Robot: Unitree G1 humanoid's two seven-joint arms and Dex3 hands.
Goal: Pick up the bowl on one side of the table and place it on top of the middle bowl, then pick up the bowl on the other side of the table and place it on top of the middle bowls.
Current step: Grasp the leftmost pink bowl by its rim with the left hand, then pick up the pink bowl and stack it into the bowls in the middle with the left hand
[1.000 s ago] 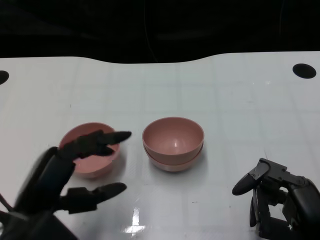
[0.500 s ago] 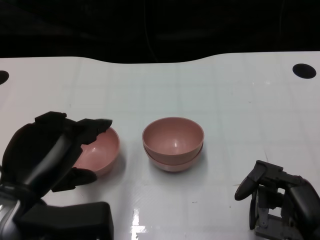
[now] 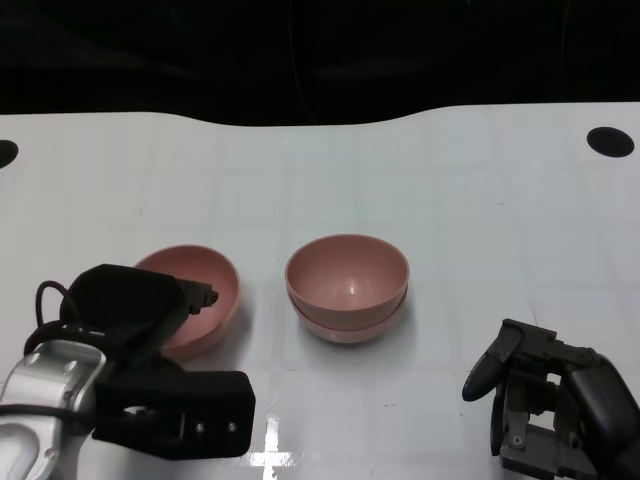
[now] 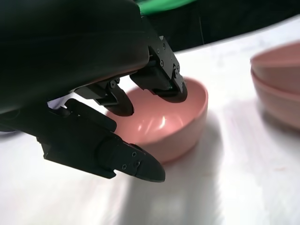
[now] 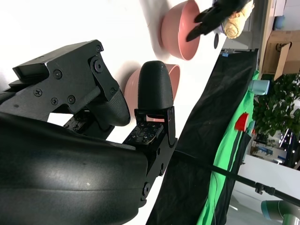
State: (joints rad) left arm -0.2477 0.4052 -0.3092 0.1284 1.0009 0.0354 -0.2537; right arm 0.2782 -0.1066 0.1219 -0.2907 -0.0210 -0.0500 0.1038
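Note:
A pink bowl sits upright on the white table, left of a stack of two pink bowls in the middle. My left hand covers the left bowl's near rim. In the left wrist view its fingers reach over the rim into the bowl, while the thumb hangs outside the wall, apart from it. The stack shows at the edge of that view. My right hand rests at the near right with its fingers curled in, holding nothing. The right wrist view shows the left bowl.
Dark round holes mark the table at the far right and far left. The table's back edge meets a black backdrop. Bare white tabletop lies between the stack and my right hand.
My left hand turned over and dropped from a spread pose in front of the left bowl onto its near rim; its silver forearm came into view. The right hand barely moved.

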